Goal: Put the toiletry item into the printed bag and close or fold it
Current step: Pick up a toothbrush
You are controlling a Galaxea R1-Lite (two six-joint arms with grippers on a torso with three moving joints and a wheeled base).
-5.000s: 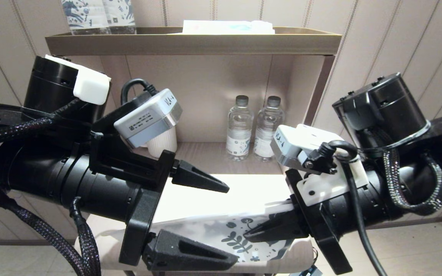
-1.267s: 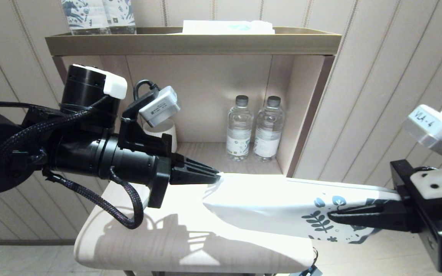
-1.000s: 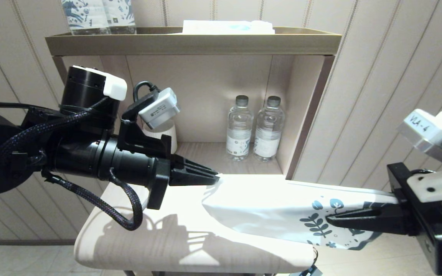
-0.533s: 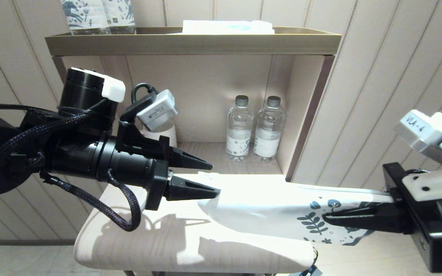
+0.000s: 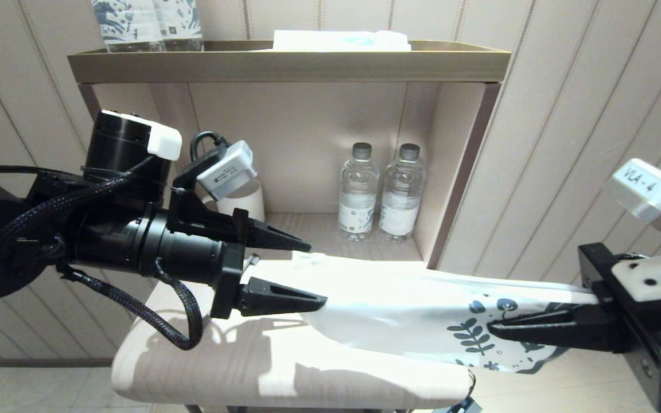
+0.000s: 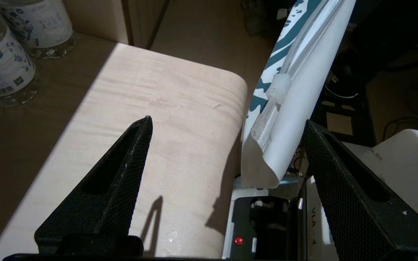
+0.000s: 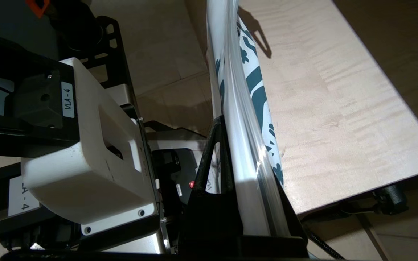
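Note:
The printed bag (image 5: 388,298) hangs level above the light wooden table (image 5: 221,367), its leaf-printed end pinched in my right gripper (image 5: 494,331), which is shut on it past the table's right edge. The bag's plain white end reaches between the fingers of my left gripper (image 5: 318,273), which is open and not touching it. In the left wrist view the bag (image 6: 299,83) shows its zip strip and slider, with the left gripper (image 6: 228,121) spread wide around its curled corner. In the right wrist view the right gripper (image 7: 230,125) clamps the bag (image 7: 238,108) edge-on. The toothbrush is hidden.
Two water bottles (image 5: 359,192) stand in the shelf niche behind the table, and a white cup (image 5: 244,202) sits behind my left arm. Navy-printed packs (image 5: 147,23) and a flat white item (image 5: 342,40) rest on the top shelf. The niche's side wall (image 5: 459,172) rises beside the bag.
My left gripper, shut on the bag's plain end a second ago, has opened, let go and drawn back a little to the left. The right gripper still holds the printed end.

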